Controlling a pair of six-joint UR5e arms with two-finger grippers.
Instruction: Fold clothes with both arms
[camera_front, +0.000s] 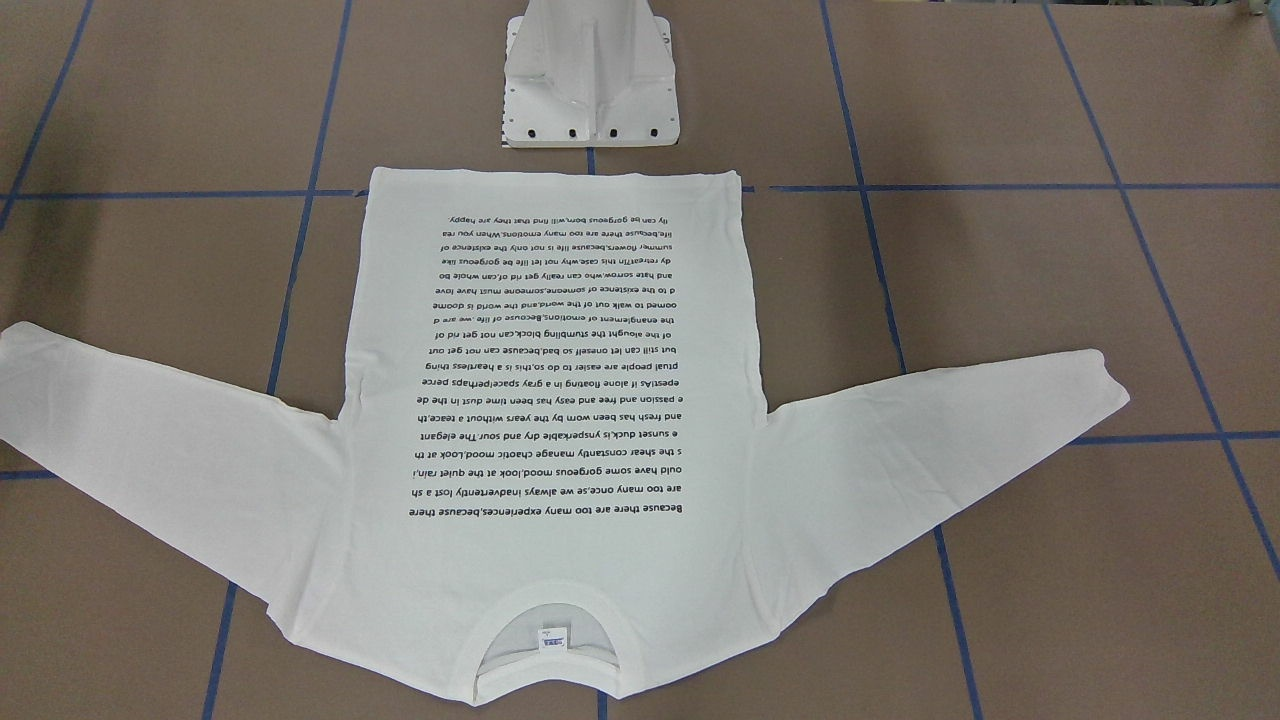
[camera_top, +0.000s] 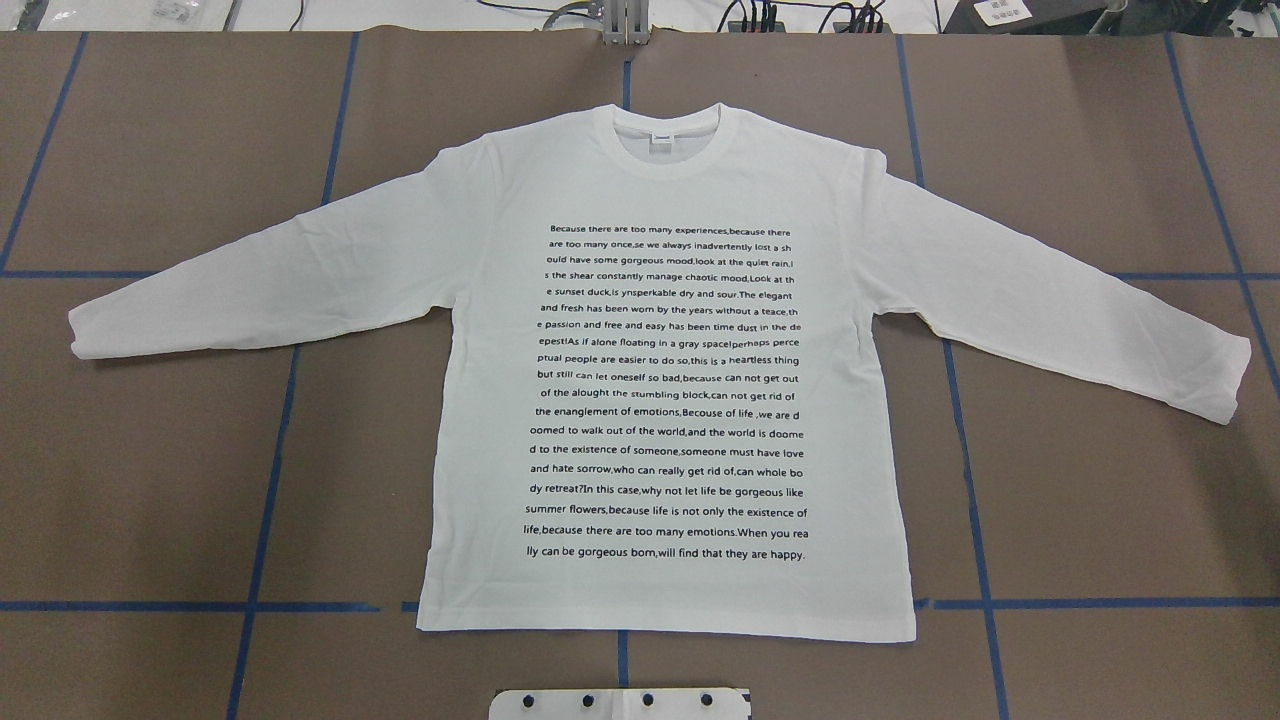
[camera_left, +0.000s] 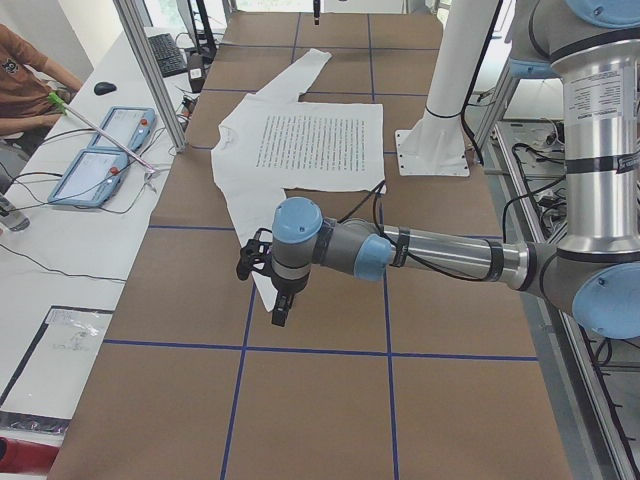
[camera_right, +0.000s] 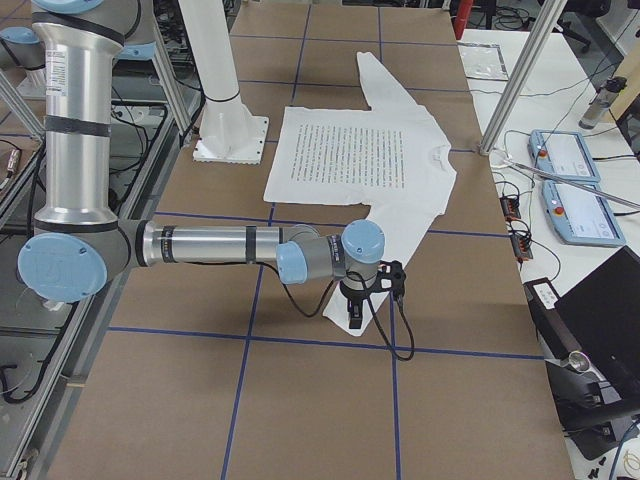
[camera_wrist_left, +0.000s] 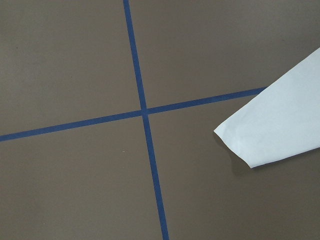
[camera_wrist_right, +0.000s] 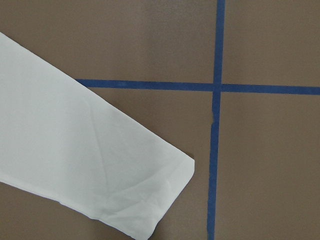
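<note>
Brown table with blue tape lines (camera_top: 1100, 150) held the flat white long-sleeved shirt with black words (camera_top: 665, 400). Our black left gripper (camera_left: 281, 312) and right gripper (camera_right: 355, 316) hung near its cuffs; we couldn't tell if they were clenched.

White long-sleeved shirt (camera_top: 660, 590) flat on table (camera_top: 150, 480), print side up. Black text block (camera_top: 668, 390) on chest. Ribbed collar (camera_top: 668, 165) with neck tag (camera_top: 662, 140) far, hem near. Left sleeve (camera_top: 280, 270) and right sleeve (camera_top: 1050, 300) spread wide, cuffs slanting nearward. Left arm (camera_left: 440, 255) low, left gripper (camera_left: 280, 318) pointing down by left cuff (camera_wrist_left: 280, 115). Right arm (camera_right: 210, 243) likewise, right gripper (camera_right: 355, 322) by right cuff (camera_wrist_right: 150, 190). Jaw state unclear.
</note>
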